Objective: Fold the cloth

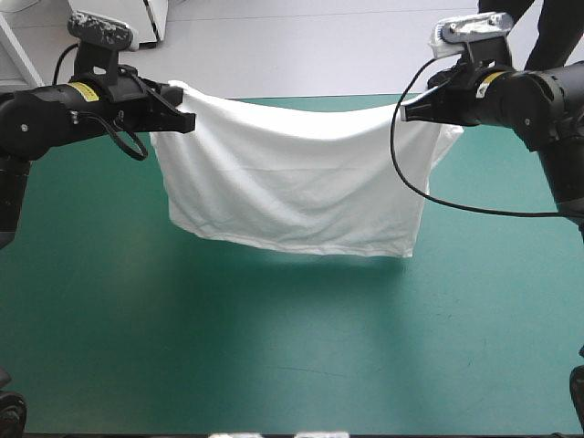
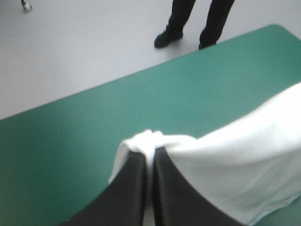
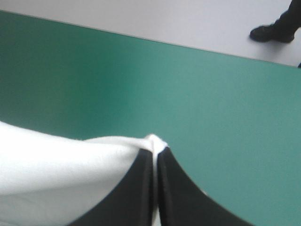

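The white T-shirt (image 1: 292, 178) hangs in the air between both arms, stretched wide, its top edge sagging in the middle and its lower hem just above the teal-green cover. My left gripper (image 1: 182, 117) is shut on the T-shirt's left upper corner, and cloth bunches over the fingertips (image 2: 149, 153). At the other upper corner my right gripper (image 1: 412, 111) is shut on the T-shirt, a small tuft of cloth (image 3: 154, 141) poking out between its tips. From both wrists the T-shirt (image 2: 244, 160) (image 3: 61, 165) drapes away toward the other arm.
The teal-green table (image 1: 274, 347) spreads bare below and in front of the hanging T-shirt, with its shadow under the hem. The far table edge (image 1: 301, 99) runs just behind the cloth.
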Available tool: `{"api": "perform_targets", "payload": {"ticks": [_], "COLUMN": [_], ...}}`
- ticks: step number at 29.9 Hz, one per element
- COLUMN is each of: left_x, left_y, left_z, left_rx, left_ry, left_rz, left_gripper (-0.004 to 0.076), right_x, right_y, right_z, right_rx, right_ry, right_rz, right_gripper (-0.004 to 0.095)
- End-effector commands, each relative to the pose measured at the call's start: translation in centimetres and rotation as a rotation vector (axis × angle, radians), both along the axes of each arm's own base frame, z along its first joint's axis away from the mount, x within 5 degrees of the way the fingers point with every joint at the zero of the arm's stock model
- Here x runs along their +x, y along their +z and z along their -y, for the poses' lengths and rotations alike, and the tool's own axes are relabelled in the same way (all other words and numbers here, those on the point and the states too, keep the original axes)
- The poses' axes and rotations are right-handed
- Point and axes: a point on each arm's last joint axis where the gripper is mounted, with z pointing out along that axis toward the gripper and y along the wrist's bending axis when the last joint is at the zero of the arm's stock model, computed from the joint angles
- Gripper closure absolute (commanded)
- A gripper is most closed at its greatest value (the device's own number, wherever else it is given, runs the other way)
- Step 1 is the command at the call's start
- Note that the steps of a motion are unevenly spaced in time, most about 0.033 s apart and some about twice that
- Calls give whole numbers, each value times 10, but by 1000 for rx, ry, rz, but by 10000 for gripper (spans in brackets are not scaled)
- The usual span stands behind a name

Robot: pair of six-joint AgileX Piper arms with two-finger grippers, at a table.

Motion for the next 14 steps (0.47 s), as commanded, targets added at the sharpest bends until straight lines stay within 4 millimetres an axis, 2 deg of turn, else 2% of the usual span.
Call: {"api": "perform_targets", "payload": {"ticks": [1,7,14], "left_x": [-9,20,74], "left_y": [35,41,46], "left_z": [-1,2,12], "left_rx": [-97,-137,-174], "left_ry": [25,55,69], "left_rz": [234,336,430], "left_gripper": [734,734,733], "right_x": [-14,10,63], "right_y": [43,50,46], "right_z": [7,8,20], "right_rx": [51,75,109], "right_ry": [-12,-39,-91], "right_rz": [247,351,401], "right_gripper": [921,921,921]}}
